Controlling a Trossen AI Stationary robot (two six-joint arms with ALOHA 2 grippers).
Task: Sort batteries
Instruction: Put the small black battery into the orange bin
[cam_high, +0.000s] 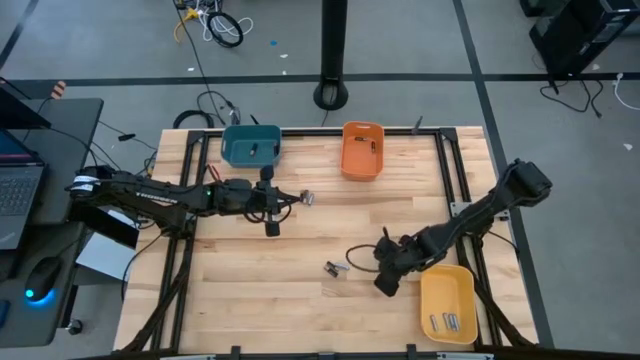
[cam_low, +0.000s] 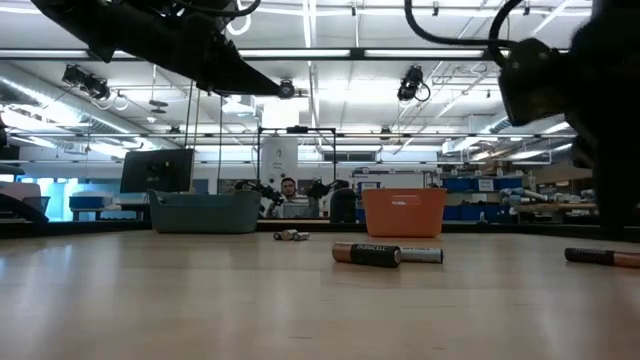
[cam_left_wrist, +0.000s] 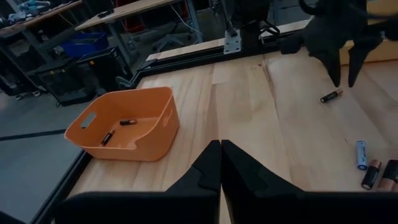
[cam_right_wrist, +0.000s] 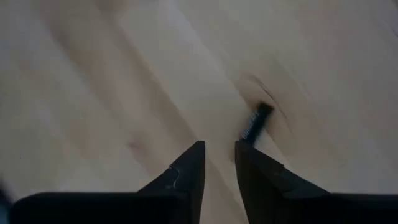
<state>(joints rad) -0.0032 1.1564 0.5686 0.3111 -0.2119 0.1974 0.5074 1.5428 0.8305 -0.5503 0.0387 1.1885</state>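
Loose batteries lie on the wooden table: a small group near the middle, seen close in the low view, and another farther back. My right gripper hangs over the table beside the yellow bin, pointing steeply down. It is open, with nothing between its fingers. A dark battery lies on the wood just ahead of it. My left gripper is shut and empty. It is held above the table's left half and points toward the right edge.
A teal bin and an orange bin stand at the far edge, each with batteries inside. The yellow bin at the near right holds several silvery batteries. Loose batteries lie on the wood between the arms. A person sits beyond the table.
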